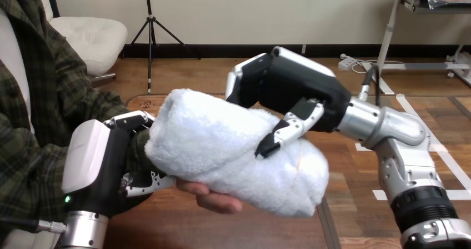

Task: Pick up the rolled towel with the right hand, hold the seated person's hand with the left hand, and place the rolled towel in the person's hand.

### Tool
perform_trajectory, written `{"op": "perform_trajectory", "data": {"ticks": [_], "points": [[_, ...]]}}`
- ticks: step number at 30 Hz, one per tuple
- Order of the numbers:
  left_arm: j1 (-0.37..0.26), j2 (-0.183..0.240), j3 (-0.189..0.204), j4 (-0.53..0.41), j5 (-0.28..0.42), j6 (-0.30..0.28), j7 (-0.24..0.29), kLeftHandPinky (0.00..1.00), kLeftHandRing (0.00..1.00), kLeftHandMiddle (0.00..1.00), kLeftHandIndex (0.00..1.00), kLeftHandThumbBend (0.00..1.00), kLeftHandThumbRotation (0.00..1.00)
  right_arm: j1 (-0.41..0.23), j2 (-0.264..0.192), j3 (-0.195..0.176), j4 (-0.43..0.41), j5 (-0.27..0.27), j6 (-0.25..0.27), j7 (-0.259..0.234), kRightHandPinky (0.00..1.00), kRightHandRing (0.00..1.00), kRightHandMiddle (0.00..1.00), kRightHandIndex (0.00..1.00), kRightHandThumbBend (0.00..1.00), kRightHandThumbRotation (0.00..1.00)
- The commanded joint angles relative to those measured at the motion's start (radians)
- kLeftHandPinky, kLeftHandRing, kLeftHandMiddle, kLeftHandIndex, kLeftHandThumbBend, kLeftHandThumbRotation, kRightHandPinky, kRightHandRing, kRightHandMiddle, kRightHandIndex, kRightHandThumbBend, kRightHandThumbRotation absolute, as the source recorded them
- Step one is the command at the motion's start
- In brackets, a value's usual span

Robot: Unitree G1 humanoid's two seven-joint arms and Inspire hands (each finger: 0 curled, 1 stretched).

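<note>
The rolled towel [222, 149] is gripped at the frame's centre by the right hand [294, 88], curled round it, and rests on the person's hand [214, 199], whose wrist [138, 149] is clasped by the left hand [103, 165] at lower left.

Plain wooden table, a few marks on it.
The table [183, 227] is brown, its far left corner rounded; a dark seam [329, 229] crosses its near part, and white tape strips [460, 194] lie at its right.
</note>
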Motion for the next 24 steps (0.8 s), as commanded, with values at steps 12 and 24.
{"op": "perform_trajectory", "data": {"ticks": [12,24], "points": [[-0.003,-0.037,-0.023,-0.105,-0.017,0.009,-0.042,0.33,0.37,0.43,0.44,0.93,0.00,-0.073,0.055,0.035,0.071,-0.042,-0.044,-0.002,0.22,0.27,0.36,0.41,0.85,0.00],[0.015,-0.047,-0.021,-0.136,-0.015,0.015,-0.048,0.32,0.37,0.42,0.44,0.95,0.00,-0.082,0.089,0.036,0.162,-0.057,-0.058,-0.006,0.21,0.27,0.36,0.40,0.86,0.00]]}}
